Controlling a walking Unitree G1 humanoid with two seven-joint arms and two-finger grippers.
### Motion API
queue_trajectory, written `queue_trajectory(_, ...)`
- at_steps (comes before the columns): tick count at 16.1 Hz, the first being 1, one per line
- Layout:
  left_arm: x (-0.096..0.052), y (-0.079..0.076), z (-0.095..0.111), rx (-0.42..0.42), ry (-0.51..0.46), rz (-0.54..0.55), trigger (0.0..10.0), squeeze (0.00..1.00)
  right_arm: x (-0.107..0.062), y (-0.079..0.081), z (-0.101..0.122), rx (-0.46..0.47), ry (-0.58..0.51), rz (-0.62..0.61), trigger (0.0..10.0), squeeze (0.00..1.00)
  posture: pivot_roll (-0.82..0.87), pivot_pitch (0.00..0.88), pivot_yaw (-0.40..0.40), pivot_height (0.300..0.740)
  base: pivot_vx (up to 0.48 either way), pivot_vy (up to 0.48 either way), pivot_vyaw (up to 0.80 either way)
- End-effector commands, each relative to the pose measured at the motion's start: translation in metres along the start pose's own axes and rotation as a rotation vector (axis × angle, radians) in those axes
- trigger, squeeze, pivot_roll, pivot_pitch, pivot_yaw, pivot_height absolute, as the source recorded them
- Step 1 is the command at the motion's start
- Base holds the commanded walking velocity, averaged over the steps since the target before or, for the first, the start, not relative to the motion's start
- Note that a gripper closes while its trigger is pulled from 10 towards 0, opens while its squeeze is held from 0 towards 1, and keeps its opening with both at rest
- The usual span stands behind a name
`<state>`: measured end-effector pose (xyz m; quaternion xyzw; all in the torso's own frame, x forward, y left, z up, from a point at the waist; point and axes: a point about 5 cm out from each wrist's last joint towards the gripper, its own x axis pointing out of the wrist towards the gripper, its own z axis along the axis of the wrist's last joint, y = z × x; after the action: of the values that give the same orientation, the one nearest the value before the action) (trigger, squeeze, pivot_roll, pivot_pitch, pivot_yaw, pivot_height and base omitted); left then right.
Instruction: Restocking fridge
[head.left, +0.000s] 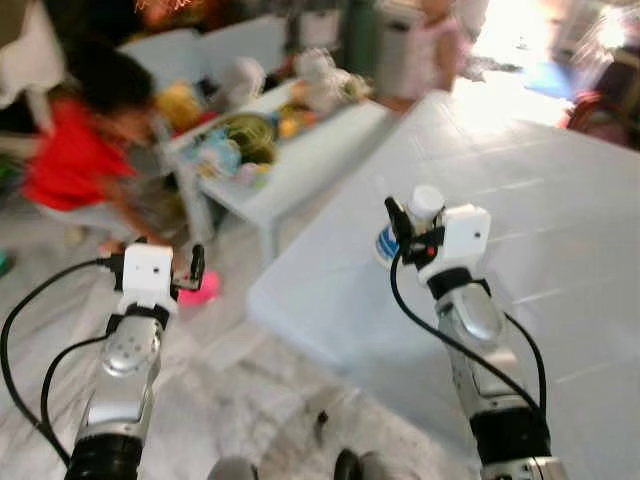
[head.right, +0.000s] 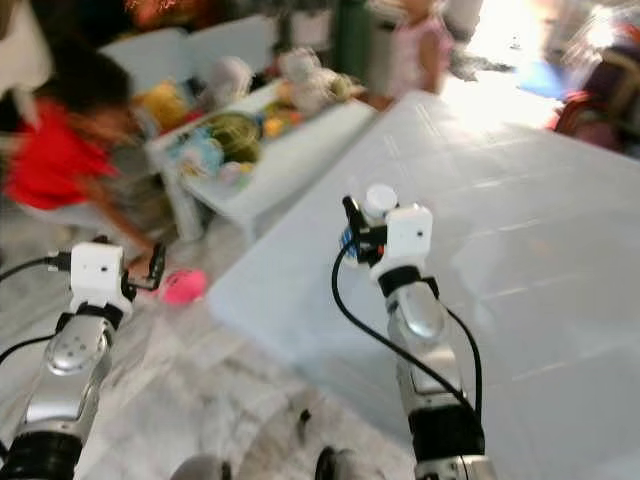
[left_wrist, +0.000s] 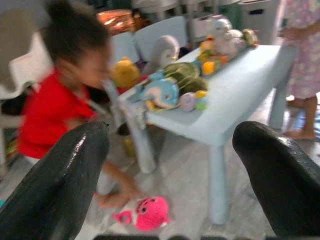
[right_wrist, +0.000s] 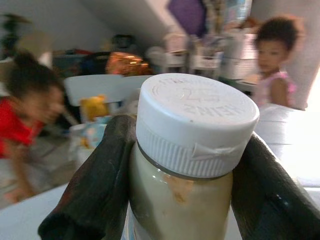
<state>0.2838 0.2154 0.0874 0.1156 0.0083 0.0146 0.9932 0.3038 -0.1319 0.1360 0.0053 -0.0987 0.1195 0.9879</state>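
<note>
A bottle of pale sauce (right_wrist: 185, 165) with a white ribbed cap (head.left: 426, 201) is clamped between the two black fingers (right_wrist: 100, 180) of my right gripper (head.left: 408, 232), which is shut on it. The bottle has a blue-and-white label and is held upright above the near edge of a pale blue table (head.left: 560, 220). My left gripper (head.left: 180, 268) is raised over the floor to the left, its fingers (left_wrist: 65, 180) spread wide apart and open with nothing between them.
A person in a red top (head.left: 75, 150) crouches at left, reaching toward a pink toy (head.left: 200, 290) on the marble floor. A low white table (head.left: 300, 150) carries several plush toys. Another person in pink (head.left: 435, 45) stands at the back.
</note>
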Motion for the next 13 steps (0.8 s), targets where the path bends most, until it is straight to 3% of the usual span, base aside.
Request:
queue_trajectory(1,-0.0026,0.0003,-0.0072,0.004,0.024,0.010,10.0,0.00,-0.0020,0.0085,-0.0015,0.019,0.020,0.039,10.0,0.00,0.04,0.000,-0.017,0.740,-0.319,0.000,0.80)
queue_trajectory(4,-0.0011,-0.0032,-0.0068,-0.007,0.014,0.005,10.0,0.00,-0.0050,0.0083,-0.0005,0.021,0.028,0.058,10.0,0.00,0.04,0.000,-0.024,0.740,-0.298,0.000,0.80)
queue_trajectory(13,0.0009,-0.0005,-0.0061,0.010,-0.007,-0.009,10.0,0.00,-0.0057,0.0069,0.0028,0.020,0.027,0.059,10.0,0.00,0.03,0.000,-0.012,0.740,0.000,0.000,0.80)
